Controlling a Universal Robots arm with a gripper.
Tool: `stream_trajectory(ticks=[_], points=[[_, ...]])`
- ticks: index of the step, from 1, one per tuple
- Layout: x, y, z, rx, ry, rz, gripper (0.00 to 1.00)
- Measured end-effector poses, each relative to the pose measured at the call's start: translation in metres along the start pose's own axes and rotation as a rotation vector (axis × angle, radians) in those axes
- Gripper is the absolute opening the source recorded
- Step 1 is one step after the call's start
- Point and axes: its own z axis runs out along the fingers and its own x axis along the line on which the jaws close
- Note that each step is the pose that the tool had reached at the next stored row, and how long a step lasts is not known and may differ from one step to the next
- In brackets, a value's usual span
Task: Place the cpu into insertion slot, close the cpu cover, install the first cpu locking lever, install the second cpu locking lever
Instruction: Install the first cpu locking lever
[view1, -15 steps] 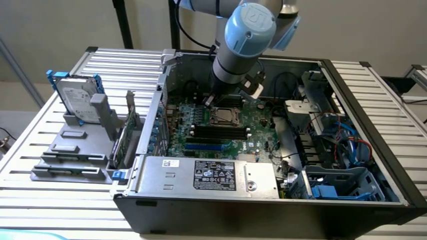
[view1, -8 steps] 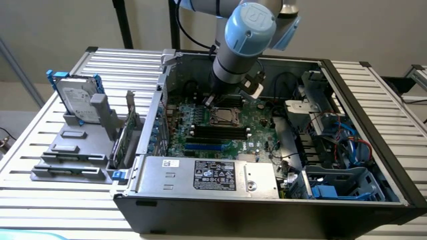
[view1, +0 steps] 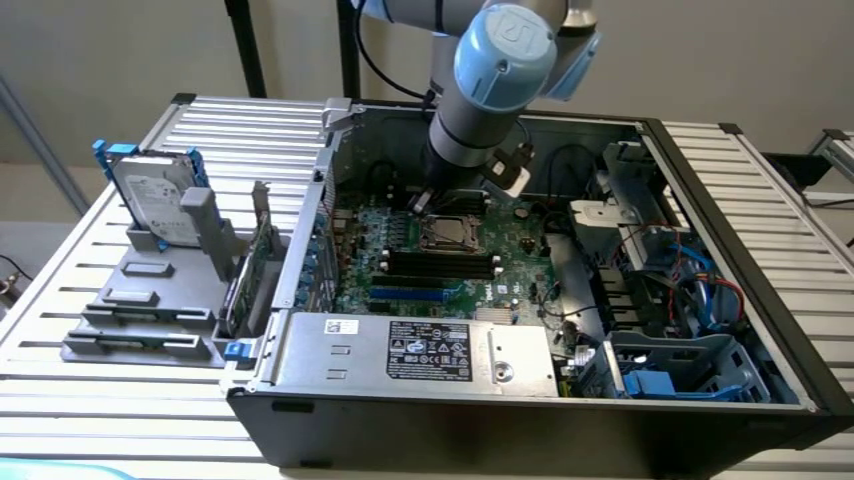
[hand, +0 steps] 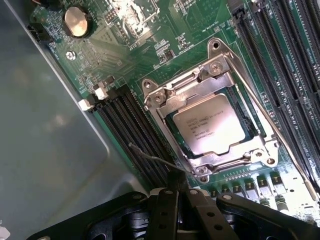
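Finds the cpu seated in the insertion slot, shiny silver face up. Shows the cpu cover lying flat over the slot, framing the chip through its window.

Notes a long silvery lever running straight along one side of the slot, close against the cover; cannot tell whether latched. Notes a second, thinner wire lever starting at the slot's corner nearest the gripper and angling away from the slot over a bank of black memory slots.

Puts the gripper just beside that corner of the slot, near the wire lever's root; cannot confirm contact. Finds the gripper closed, holding nothing.

Places another bank of memory slots on the opposite side of the slot, beyond the long silvery lever. Spots a round coin battery on the green motherboard, well apart from the slot.

In the exterior view, has the arm angled down into the open computer case, directly above the slot. Sets a grey labelled metal box near the slot, against the case wall. Sets a hard drive upright in a grey holder on the slatted desk, outside the case and well apart from the slot.
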Motion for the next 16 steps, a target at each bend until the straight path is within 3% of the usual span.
stream_trajectory(ticks=[9,16], points=[[0.0053,0.0084,-0.0012,-0.0034,-0.0052,0.001,0.11],[0.0058,0.0087,-0.0007,-0.0051,-0.0064,0.003,0.11]])
